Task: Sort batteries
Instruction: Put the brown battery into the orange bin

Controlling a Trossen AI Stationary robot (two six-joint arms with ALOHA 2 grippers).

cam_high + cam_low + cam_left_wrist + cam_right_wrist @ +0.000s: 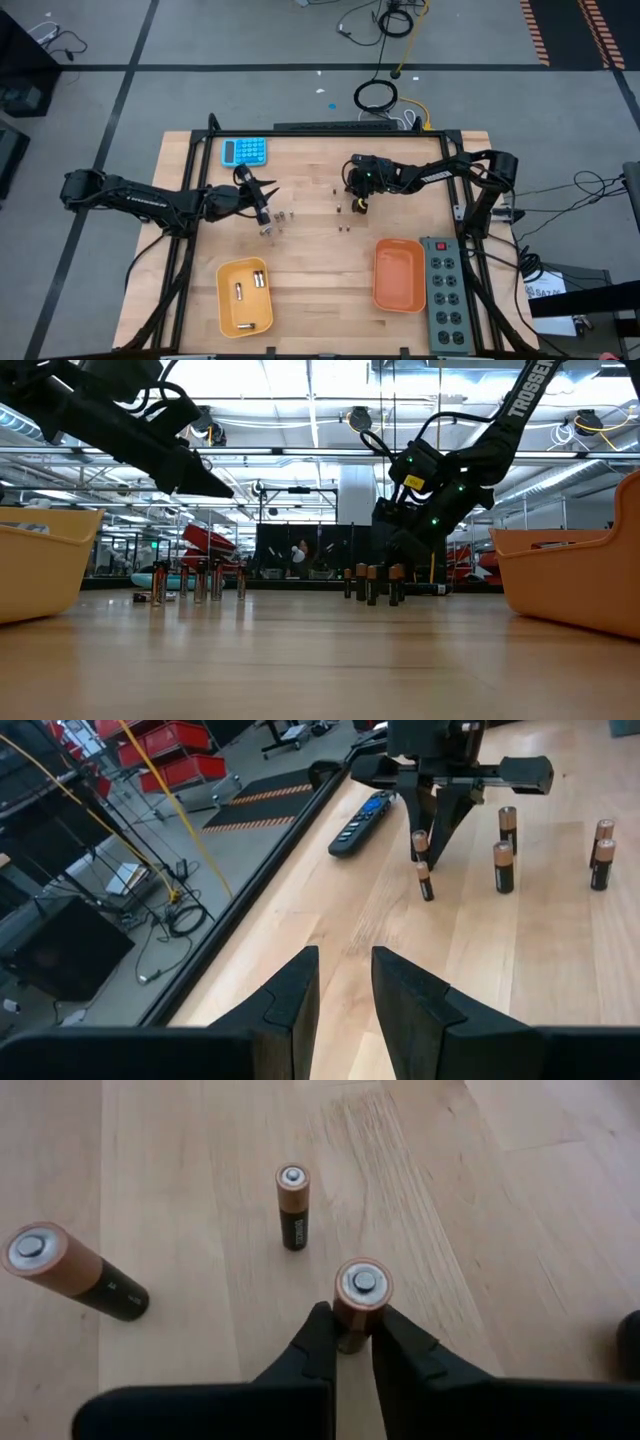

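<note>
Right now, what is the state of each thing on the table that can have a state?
Right gripper: shut on an upright battery.
Left gripper: jaws apart, holding nothing.
Yellow tray: holds a few batteries lying flat.
Orange tray: no batteries visible inside.
Loose batteries: mostly standing upright on the table.

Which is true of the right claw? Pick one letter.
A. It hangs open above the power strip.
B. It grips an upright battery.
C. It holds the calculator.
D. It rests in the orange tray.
B: in the right wrist view the right claw pinches an upright battery standing on the table.
</note>
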